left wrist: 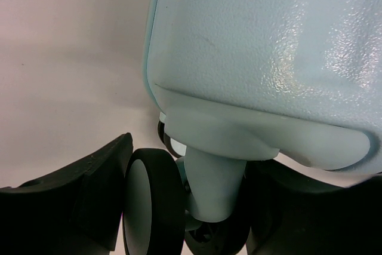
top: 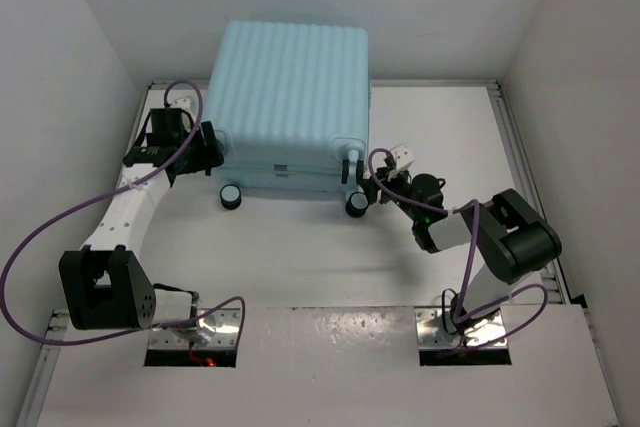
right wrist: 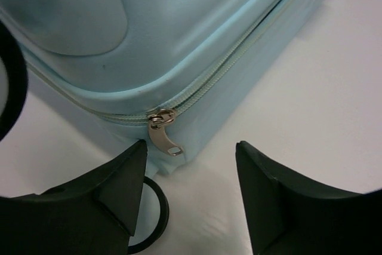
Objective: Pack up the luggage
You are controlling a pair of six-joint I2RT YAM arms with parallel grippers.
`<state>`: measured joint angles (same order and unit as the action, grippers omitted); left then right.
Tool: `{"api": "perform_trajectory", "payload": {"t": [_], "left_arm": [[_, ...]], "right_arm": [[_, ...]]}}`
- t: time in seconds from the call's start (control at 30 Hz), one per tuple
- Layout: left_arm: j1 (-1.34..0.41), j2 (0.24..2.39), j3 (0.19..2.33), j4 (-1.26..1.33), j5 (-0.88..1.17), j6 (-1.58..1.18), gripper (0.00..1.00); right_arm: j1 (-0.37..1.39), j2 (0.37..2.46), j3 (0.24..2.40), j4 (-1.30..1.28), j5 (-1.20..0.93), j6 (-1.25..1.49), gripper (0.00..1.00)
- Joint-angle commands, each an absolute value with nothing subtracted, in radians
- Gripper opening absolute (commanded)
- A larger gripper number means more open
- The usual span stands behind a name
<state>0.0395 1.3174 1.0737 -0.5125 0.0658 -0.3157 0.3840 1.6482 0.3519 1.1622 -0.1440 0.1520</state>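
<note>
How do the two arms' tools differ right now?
The left tool straddles a black wheel at the suitcase's left near corner; the right tool faces the zipper pull at the right near corner. The left tool has the wheel in its gap; the right tool's gap is empty. The left tool sits higher than the right at the suitcase's near end.

We see bright, even light from overhead, throwing only soft shadows on the table point(top: 300, 267). Speckled glare marks the luggage point(left wrist: 334, 58) shell in our left wrist view, and close foregrounds blur.
</note>
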Motion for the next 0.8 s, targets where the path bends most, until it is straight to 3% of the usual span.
{"api": "perform_trajectory", "payload": {"t": [0.0, 0.07, 0.17, 0.3, 0.5, 0.77], "left_arm": [[0.06, 1.347, 1.017, -0.588, -0.055, -0.341, 0.26], [0.06, 1.347, 1.017, -0.588, -0.055, -0.341, 0.26], [0.06, 1.347, 1.008, -0.588, -0.055, -0.341, 0.26], [0.06, 1.347, 1.008, -0.588, -0.055, -0.341, 0.26], [0.06, 1.347, 1.008, -0.588, -0.064, -0.341, 0.26], [0.06, 1.338, 0.989, -0.588, -0.075, -0.341, 0.26]], "right_arm": [[0.39, 1.674, 0.396, 1.281, -0.201, 0.111, 0.6], [0.384, 1.69, 0.403, 1.311, -0.218, 0.097, 0.56], [0.373, 1.713, 0.416, 1.354, -0.285, 0.074, 0.44], [0.362, 1.723, 0.422, 1.404, -0.336, 0.038, 0.2], [0.354, 1.706, 0.416, 1.451, -0.322, 0.02, 0.0], [0.262, 1.652, 0.44, 1.368, -0.134, 0.164, 0.0]]}}
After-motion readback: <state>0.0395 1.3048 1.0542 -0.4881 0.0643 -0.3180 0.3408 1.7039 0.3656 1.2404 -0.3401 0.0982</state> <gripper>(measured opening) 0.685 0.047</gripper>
